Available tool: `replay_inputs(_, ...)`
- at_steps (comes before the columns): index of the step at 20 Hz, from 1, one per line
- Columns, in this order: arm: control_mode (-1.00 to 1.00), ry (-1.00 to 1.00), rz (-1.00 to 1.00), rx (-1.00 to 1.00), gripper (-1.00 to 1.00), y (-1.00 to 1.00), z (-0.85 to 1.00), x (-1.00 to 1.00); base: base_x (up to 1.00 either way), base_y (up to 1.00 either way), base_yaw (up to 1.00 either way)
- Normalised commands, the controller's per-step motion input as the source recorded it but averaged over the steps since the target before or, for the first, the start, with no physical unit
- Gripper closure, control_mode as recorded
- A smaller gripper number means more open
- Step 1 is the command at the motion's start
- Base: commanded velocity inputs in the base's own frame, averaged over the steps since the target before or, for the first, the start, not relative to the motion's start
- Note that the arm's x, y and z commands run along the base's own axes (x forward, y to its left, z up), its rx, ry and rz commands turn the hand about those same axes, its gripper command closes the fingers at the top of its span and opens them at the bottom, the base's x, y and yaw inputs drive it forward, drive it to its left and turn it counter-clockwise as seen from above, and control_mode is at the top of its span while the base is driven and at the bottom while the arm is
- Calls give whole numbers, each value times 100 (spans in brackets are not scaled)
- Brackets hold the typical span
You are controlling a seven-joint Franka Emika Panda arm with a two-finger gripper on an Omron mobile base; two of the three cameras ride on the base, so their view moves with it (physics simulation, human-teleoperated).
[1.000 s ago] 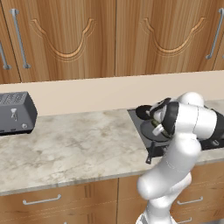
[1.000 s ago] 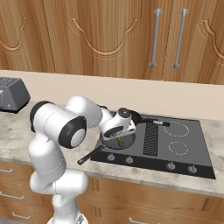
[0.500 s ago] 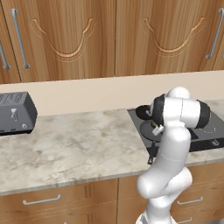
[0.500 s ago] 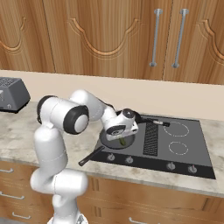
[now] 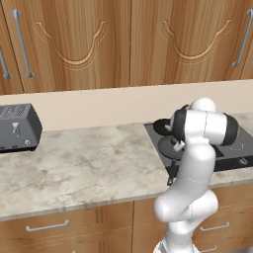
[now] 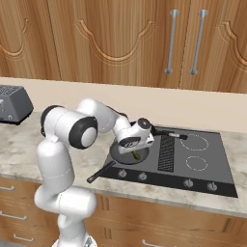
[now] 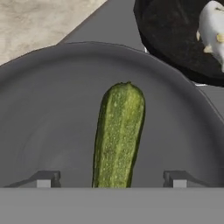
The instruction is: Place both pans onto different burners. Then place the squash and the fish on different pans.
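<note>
The squash (image 7: 118,133) lay flat in the wide pan (image 7: 52,113), on the near left of the cooktop (image 6: 212,166). The gripper (image 7: 109,179) hung just above it with its fingers (image 7: 46,179) spread wide to either side, neither touching it. The small pan (image 7: 175,39) sat just behind, and the fish (image 7: 213,26) rested in it. The wide pan's handle (image 6: 100,172) reached out over the counter (image 5: 84,168). A toaster (image 5: 17,127) stood far to the left.

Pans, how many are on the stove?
2. The wide black frying pan holds the green squash; the smaller black pan behind holds the silvery fish.
</note>
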Motion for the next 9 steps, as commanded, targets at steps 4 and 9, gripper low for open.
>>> replay_inputs(4,-100,0,0,0,-100,0,36,0,0,0,0)
replay_inputs(9,-100,0,0,0,-100,0,39,-1,0,0,0)
